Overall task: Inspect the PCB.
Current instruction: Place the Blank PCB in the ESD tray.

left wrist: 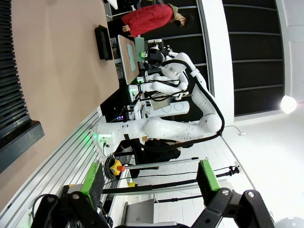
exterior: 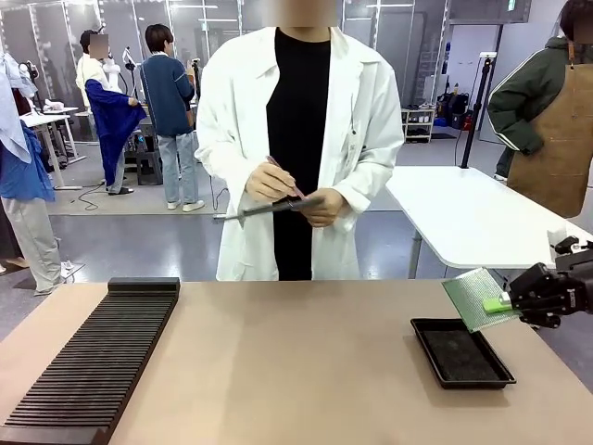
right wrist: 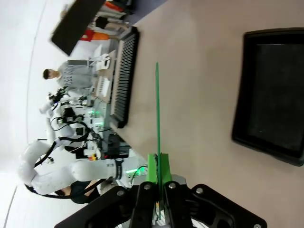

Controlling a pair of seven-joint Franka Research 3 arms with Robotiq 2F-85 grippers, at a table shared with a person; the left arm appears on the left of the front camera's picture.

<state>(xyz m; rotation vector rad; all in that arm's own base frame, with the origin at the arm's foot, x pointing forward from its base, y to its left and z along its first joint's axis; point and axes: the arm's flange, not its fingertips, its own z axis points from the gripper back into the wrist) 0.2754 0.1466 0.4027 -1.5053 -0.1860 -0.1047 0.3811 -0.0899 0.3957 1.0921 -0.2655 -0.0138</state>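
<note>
The PCB, a thin green board, hangs tilted in the air at the table's right edge, just above the far right corner of the black tray. My right gripper is shut on its right edge. In the right wrist view the PCB appears edge-on as a thin green line rising from the shut right gripper. My left gripper stands open with nothing between its green pads, off the table's near side. Farther off in that view, the PCB is small.
A black slotted rack lies along the table's left side. A person in a white coat stands at the far edge, holding a clipboard and a pen. The tray holds nothing. The tabletop is bare in the middle.
</note>
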